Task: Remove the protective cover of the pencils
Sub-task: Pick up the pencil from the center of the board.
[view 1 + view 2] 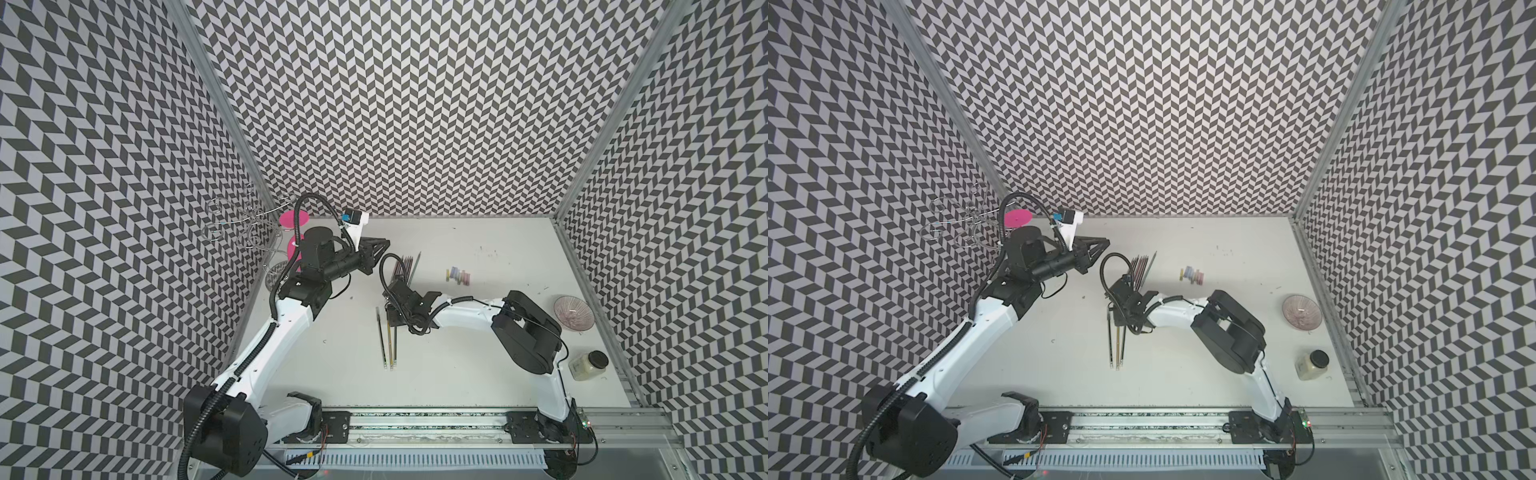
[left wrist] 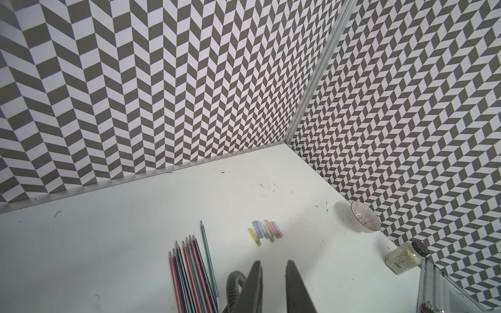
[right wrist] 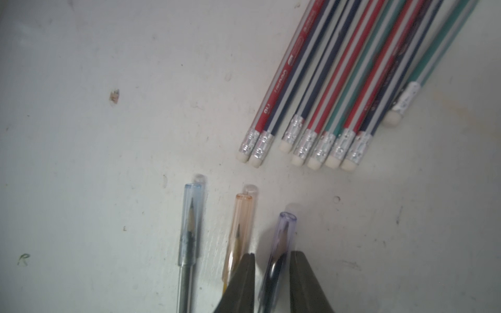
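Observation:
Several uncapped striped pencils (image 1: pixel 405 266) (image 1: pixel 1142 270) (image 2: pixel 189 271) (image 3: pixel 352 67) lie side by side mid-table. Nearer the front lie three pencils (image 1: pixel 386 345) (image 1: pixel 1115 345) with clear covers on their tips: a blue cover (image 3: pixel 192 211), an orange cover (image 3: pixel 242 216) and a purple cover (image 3: pixel 284 233). My right gripper (image 3: pixel 272 256) (image 1: pixel 390 322) stands low over these tips, its jaws closely either side of the purple-covered pencil, with a thin gap still showing. My left gripper (image 2: pixel 273 264) (image 1: pixel 380 249) hovers back left of the uncapped pencils, slightly open and empty. Loose removed covers (image 1: pixel 458 275) (image 2: pixel 267 231) lie in a small pile.
A ribbed glass bowl (image 1: pixel 573 313) and a black-lidded jar (image 1: pixel 588 365) stand by the right wall. A wire rack (image 1: pixel 245 224) and a pink object (image 1: pixel 294 219) fill the back left corner. The arms' base rail (image 1: pixel 415 419) runs along the front edge.

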